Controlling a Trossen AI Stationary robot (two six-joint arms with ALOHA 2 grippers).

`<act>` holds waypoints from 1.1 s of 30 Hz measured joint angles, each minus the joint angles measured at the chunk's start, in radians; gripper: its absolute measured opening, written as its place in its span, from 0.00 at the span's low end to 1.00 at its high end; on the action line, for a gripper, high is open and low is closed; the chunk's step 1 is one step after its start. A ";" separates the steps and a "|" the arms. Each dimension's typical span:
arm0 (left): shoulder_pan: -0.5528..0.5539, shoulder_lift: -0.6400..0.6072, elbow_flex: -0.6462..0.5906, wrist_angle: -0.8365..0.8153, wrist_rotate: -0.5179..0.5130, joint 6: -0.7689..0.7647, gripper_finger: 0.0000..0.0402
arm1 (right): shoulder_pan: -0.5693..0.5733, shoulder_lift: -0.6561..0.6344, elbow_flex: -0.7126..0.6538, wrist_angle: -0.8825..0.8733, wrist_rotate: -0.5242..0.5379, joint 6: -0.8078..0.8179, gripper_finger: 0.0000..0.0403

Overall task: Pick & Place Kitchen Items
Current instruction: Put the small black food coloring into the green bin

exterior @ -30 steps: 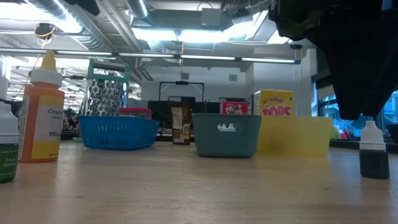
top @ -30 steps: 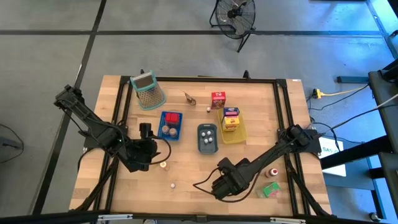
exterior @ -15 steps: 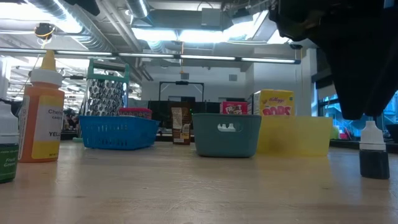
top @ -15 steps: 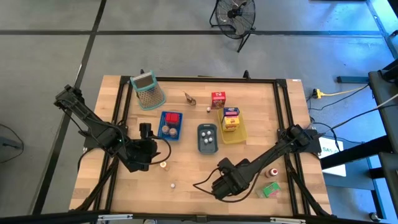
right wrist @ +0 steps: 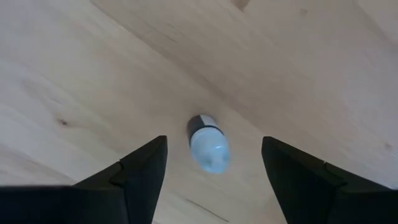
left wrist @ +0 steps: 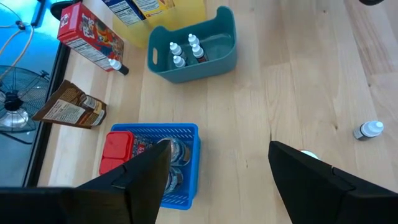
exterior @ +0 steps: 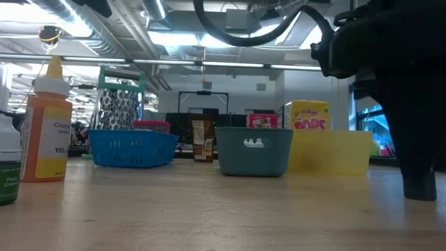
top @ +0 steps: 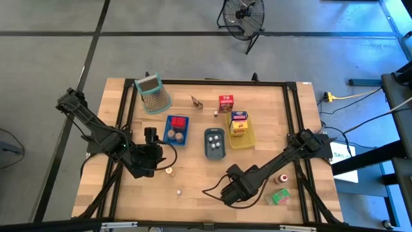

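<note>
Right gripper near the table's front edge, jaws spread, nothing gripped; small white-capped bottle stands on the wood directly between its fingers, untouched. Left gripper also spread, empty, toward the left-front beside the blue tray. Light wooden table; fan on grey floor behind.
</note>
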 joint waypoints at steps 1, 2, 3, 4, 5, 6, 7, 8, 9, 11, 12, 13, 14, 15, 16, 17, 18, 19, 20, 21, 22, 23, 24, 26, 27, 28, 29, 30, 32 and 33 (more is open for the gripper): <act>0.000 0.000 0.000 0.000 0.000 0.000 0.66 | 0.000 0.000 0.000 0.005 0.001 -0.003 0.65; 0.000 0.000 0.000 0.000 0.000 0.001 0.66 | 0.000 0.000 0.000 0.007 0.003 -0.003 0.65; 0.000 0.000 0.000 0.000 0.000 0.001 0.66 | 0.000 0.000 0.000 0.007 0.003 -0.003 0.65; 0.000 0.000 0.000 0.000 0.000 0.001 0.67 | 0.000 0.000 0.000 0.005 0.002 -0.006 0.65; 0.000 0.000 0.000 0.000 0.000 0.001 0.66 | 0.000 0.000 0.000 0.005 0.002 -0.009 0.65; 0.000 0.000 0.000 0.000 0.000 0.001 0.66 | 0.000 0.000 0.000 0.008 0.003 -0.015 0.65; 0.000 0.000 0.000 0.000 0.000 0.001 0.66 | 0.000 0.000 0.000 0.012 0.005 -0.018 0.65; 0.000 0.000 0.000 0.000 0.000 0.002 0.66 | 0.000 0.000 0.000 0.015 0.011 -0.024 0.65; 0.000 0.000 0.000 0.000 0.000 0.002 0.66 | -0.001 0.000 0.000 0.021 0.017 -0.026 0.65; 0.000 0.000 0.000 0.000 0.000 0.002 0.66 | -0.003 0.000 0.000 0.034 0.026 -0.033 0.64; 0.000 0.000 0.000 0.000 0.000 0.002 0.66 | -0.004 0.000 0.000 0.035 0.026 -0.036 0.63; 0.000 0.000 0.000 0.000 0.000 0.002 0.66 | -0.006 0.000 0.000 0.035 0.025 -0.041 0.62; 0.000 0.000 0.000 0.000 0.000 0.002 0.66 | -0.007 0.000 0.000 0.036 0.024 -0.043 0.62; 0.000 0.000 0.000 0.000 0.000 0.002 0.66 | -0.009 0.000 0.000 0.038 0.021 -0.044 0.61; 0.000 0.000 0.000 0.000 0.000 0.002 0.66 | -0.010 0.000 0.000 0.038 0.019 -0.044 0.60; 0.000 0.000 0.000 0.000 0.000 0.003 0.66 | -0.010 0.000 0.000 0.037 0.018 -0.044 0.60; 0.000 0.000 0.000 0.000 0.000 0.003 0.66 | -0.010 0.000 0.000 0.038 0.016 -0.044 0.59; 0.000 0.000 0.000 0.000 0.000 0.003 0.66 | -0.010 0.000 0.000 0.037 0.007 -0.044 0.59; 0.000 0.000 0.000 0.000 0.000 0.003 0.66 | -0.010 0.000 0.000 0.037 -0.001 -0.044 0.59; 0.000 0.000 0.000 0.000 0.000 0.003 0.66 | -0.010 0.000 0.000 0.037 -0.009 -0.044 0.59; 0.000 0.000 0.000 0.000 0.000 0.003 0.66 | -0.009 0.000 0.000 0.037 -0.011 -0.044 0.58; 0.000 0.000 0.000 0.000 0.000 0.003 0.66 | -0.009 0.000 0.000 0.037 -0.011 -0.044 0.58; 0.000 0.000 0.000 0.000 0.000 0.003 0.66 | -0.009 0.000 0.000 0.037 -0.011 -0.044 0.58; 0.000 0.000 0.000 0.000 0.000 0.003 0.66 | -0.010 0.000 0.000 0.037 -0.011 -0.044 0.57; 0.000 0.000 0.000 0.000 0.000 0.003 0.66 | -0.009 0.000 0.000 0.037 -0.009 -0.044 0.56; 0.000 0.000 0.000 0.000 0.000 0.003 0.66 | -0.010 0.000 0.000 0.037 -0.009 -0.044 0.56; 0.000 0.000 0.000 0.000 0.000 0.003 0.66 | -0.010 0.000 0.000 0.037 -0.009 -0.044 0.55; 0.000 0.000 0.000 0.000 0.000 0.003 0.66 | -0.010 0.000 0.000 0.037 -0.008 -0.044 0.54; 0.000 0.000 0.000 0.000 0.000 0.003 0.66 | -0.010 0.000 0.000 0.036 -0.008 -0.044 0.53; 0.000 0.000 0.000 0.000 0.000 0.003 0.66 | -0.010 0.000 0.000 0.036 -0.008 -0.044 0.52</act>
